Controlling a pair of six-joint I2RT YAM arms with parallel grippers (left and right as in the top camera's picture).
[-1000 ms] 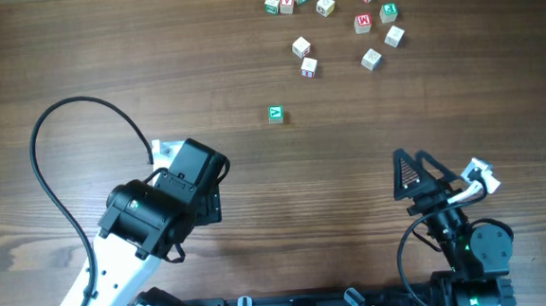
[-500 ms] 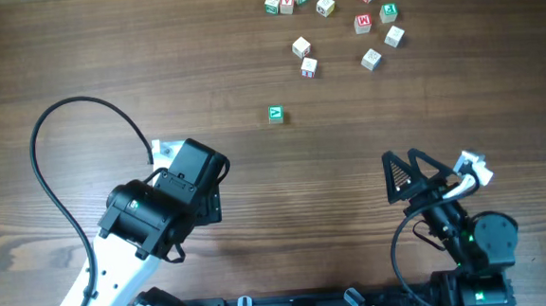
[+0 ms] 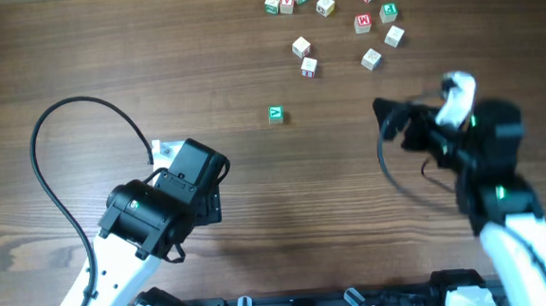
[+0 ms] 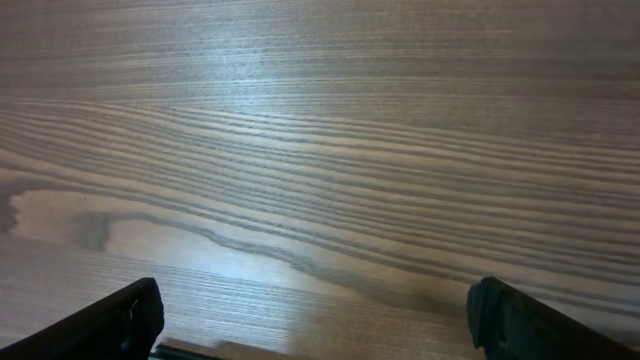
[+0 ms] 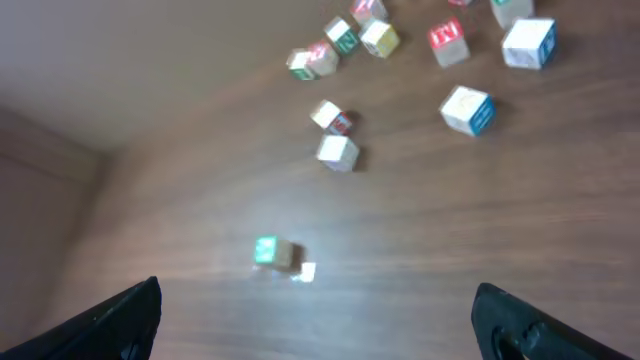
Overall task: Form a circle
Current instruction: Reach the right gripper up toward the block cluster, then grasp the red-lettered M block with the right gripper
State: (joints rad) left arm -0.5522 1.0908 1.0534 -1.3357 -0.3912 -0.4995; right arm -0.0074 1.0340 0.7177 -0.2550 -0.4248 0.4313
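lying well ahead of the right tool (image 5: 320, 325) (spread wide, holding nothing), the green block (image 5: 266, 251) sits alone.

Bright, even light; right arm (image 3: 477, 145) motion-blurred overhead (blocks (image 5: 338, 153) smeared in wrist view).

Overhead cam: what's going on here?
Nothing is held yet. The left tool is open over the table. The right tool, also open and blurred overhead, points toward the letter blocks. Those lie loosely scattered at the far edge, with one green block apart, nearer the arms. No circle is formed.
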